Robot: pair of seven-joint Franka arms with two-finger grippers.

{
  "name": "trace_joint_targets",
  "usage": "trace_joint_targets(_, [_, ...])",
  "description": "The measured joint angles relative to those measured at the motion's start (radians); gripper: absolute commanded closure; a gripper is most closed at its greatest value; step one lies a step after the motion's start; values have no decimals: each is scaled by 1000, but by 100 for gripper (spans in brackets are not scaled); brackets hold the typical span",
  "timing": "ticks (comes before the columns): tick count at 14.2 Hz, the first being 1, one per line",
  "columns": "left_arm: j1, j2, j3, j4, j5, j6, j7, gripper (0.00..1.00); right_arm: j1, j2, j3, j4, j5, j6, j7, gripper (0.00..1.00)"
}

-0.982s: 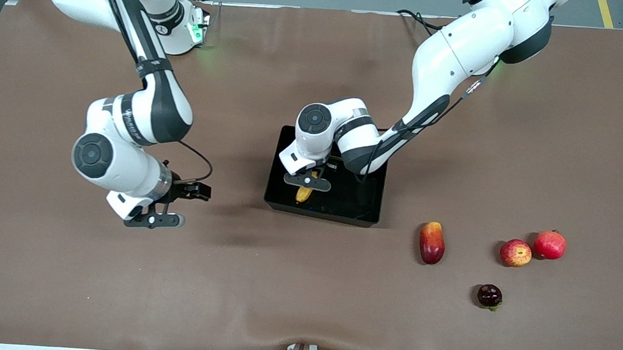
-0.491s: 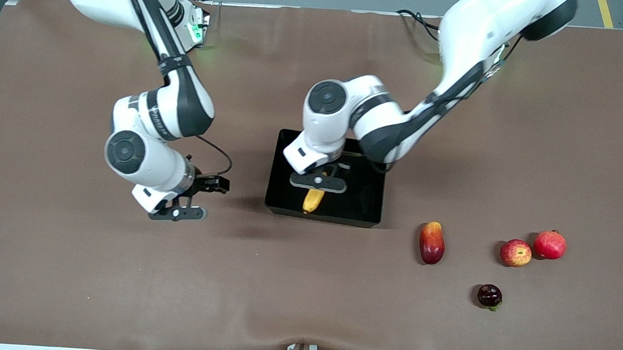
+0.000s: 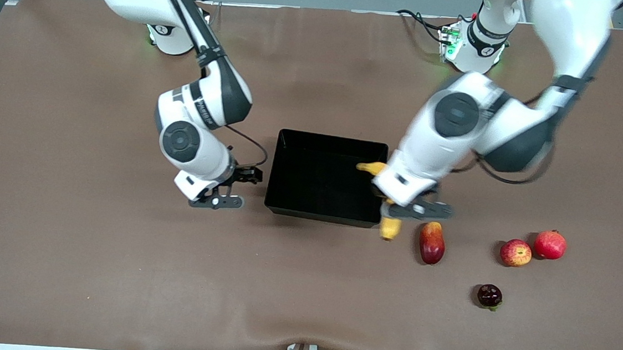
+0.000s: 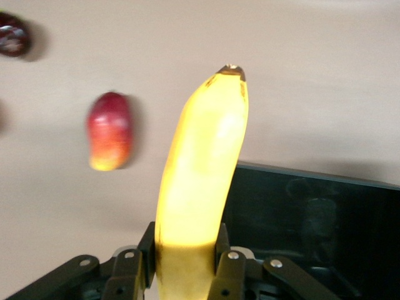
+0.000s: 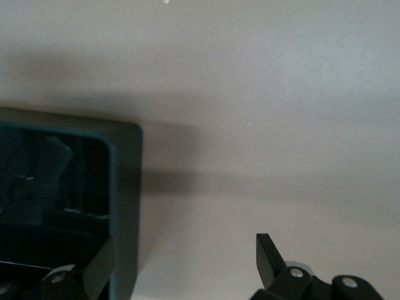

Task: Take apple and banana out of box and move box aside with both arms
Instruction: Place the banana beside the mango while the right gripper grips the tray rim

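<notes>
Looking down from the front camera, the left gripper (image 3: pixel 417 208) hangs over the box's (image 3: pixel 286 209) wall at the left arm's end, clamped on the banana (image 3: pixel 389 227), whose two ends stick out either side of the hand; the box itself looks empty now. The apple (image 3: pixel 515 253) sits on the table well apart from the box, beside a pinkish-red round fruit (image 3: pixel 549 244), with a mango-like fruit (image 3: pixel 432 242) just under the carried banana and a dark small fruit (image 3: pixel 489 296) nearer the camera. That mango-like fruit crowds the likely set-down spot, I'd say. The right gripper (image 3: pixel 215 198) is still moving toward the box's other end, fingers apart. In the left wrist view, the banana (image 4: pixel 200 187) is pinched around its middle; it looks light and smooth, so this mid-body hold should swing less. In the right wrist view, the spread fingers (image 5: pixel 270 256) straddle bare table beside the box corner (image 5: pixel 125 187); its glossy thin wall looks stiff but slippery, best pinched at the rim.
</notes>
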Motion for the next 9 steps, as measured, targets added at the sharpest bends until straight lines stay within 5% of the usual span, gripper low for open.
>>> trace_joint_targets(4, [281, 3, -87, -154, 2, -6, 103, 100, 81, 36, 0, -5, 0, 46, 83, 0])
trace_joint_targets(9, [443, 98, -81, -285, 177, 121, 154, 100, 111, 76, 0, -10, 0, 52, 93, 0])
